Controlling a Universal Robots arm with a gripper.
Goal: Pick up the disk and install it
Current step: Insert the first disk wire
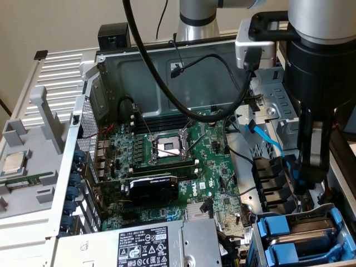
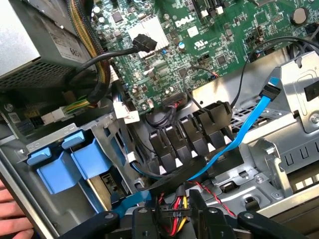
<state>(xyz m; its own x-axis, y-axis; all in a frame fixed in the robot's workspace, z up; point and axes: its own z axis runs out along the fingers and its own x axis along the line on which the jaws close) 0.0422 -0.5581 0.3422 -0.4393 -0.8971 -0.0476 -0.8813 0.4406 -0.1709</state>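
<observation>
My gripper (image 2: 172, 221) hangs low over the drive area at the exterior view's right (image 1: 307, 186). Its dark fingers (image 2: 144, 224) are closed on a black plug with red, yellow and black wires (image 2: 172, 211) marked P10. Two blue plastic frames (image 1: 281, 239) sit side by side in the drive cage (image 1: 339, 214), and the wrist view sees their blue handles (image 2: 75, 162). The disk's silver body and white label are hidden; a dark slab (image 1: 311, 225) lies between the frames. A row of black connectors (image 2: 189, 134) and a light-blue data cable (image 2: 249, 124) run just beyond the gripper.
The green motherboard (image 1: 167, 161) fills the case's middle, with a thick black cable (image 1: 167, 83) looping above it. A grey power-supply box (image 1: 139, 247) stands at the front. A square processor chip (image 1: 14, 162) rests outside the case at the left. A person's hand (image 2: 10, 209) touches the case edge.
</observation>
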